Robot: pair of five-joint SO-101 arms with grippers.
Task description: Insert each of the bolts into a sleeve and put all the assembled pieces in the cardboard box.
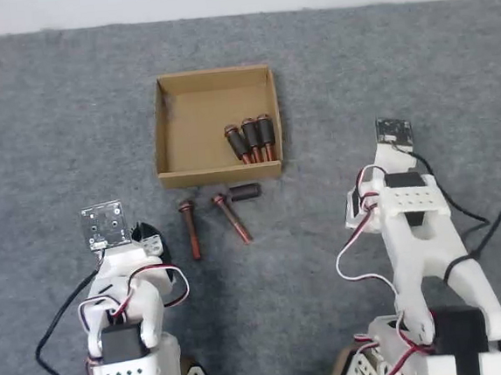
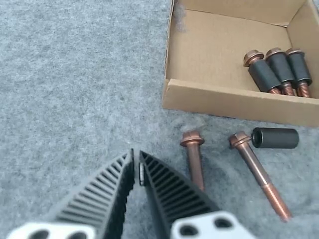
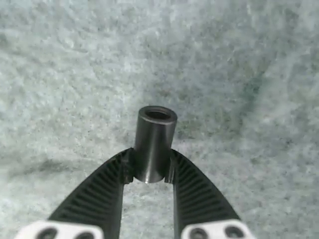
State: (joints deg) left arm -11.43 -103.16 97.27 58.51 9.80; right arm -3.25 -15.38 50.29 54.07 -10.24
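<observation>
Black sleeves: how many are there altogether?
5. Three sleeves sit on bolts inside the cardboard box, one lies loose on the carpet just outside it, and one is clamped in the right gripper. None seems hidden.

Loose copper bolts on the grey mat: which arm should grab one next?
Left. The left gripper, shut and empty, sits close beside the nearest loose copper-coloured bolt, while the right gripper is shut on a black cylindrical sleeve, away from the bolts.
</observation>
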